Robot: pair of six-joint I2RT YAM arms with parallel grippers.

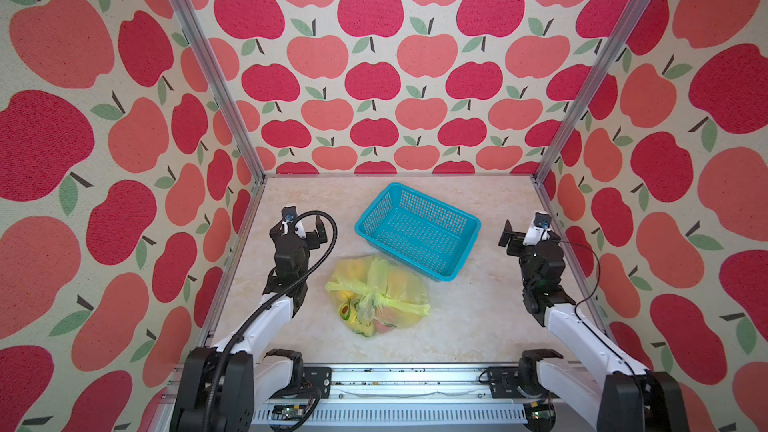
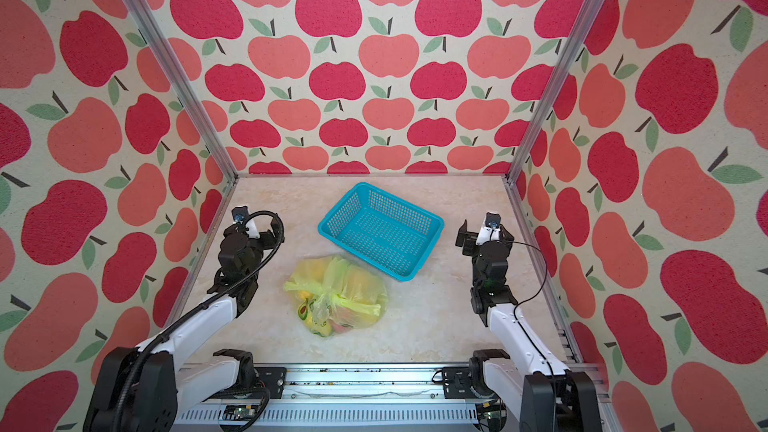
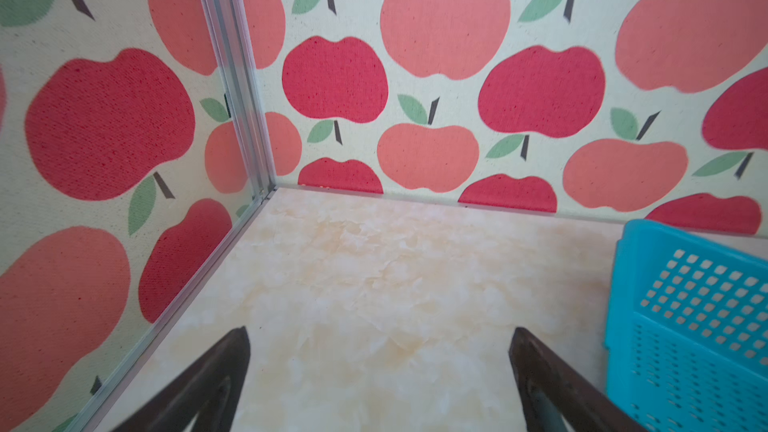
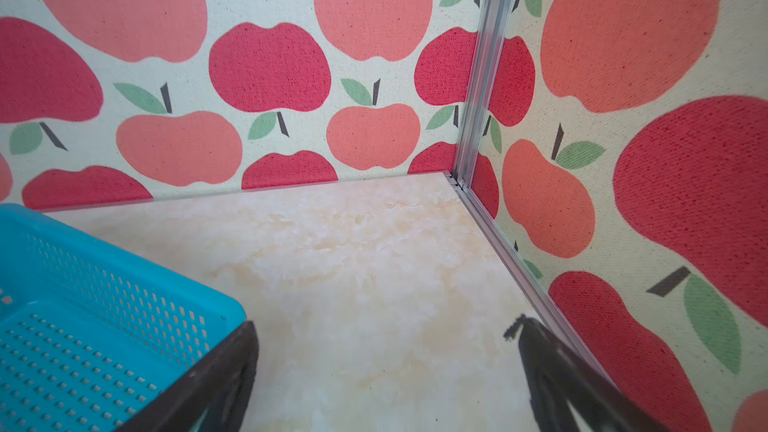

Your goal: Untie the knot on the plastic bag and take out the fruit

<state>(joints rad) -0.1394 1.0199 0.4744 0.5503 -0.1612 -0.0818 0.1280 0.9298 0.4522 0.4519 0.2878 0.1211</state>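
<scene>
The plastic bag [image 1: 399, 284] [image 2: 357, 284], pale yellow and crinkly, lies on the marble-look floor between my two arms in both top views. Its knot [image 1: 376, 295] [image 2: 330, 296] sits on top with loose tails spreading sideways. The fruit [image 1: 353, 270] shows through the plastic as yellow, green and pink shapes. My left gripper [image 1: 297, 231] [image 2: 250, 229] [image 3: 381, 332] stands open and empty, up and left of the bag. My right gripper [image 1: 530, 234] [image 2: 485, 233] [image 4: 385, 326] is open and empty too, far right of the bag. Neither wrist view shows the bag.
A teal perforated basket [image 1: 478, 224] [image 2: 440, 222] [image 3: 685, 305] [image 4: 83, 284] stands empty just behind the bag, turned at an angle. Apple-print walls with aluminium rails close in the floor on three sides. The arm bases sit on a rail at the front.
</scene>
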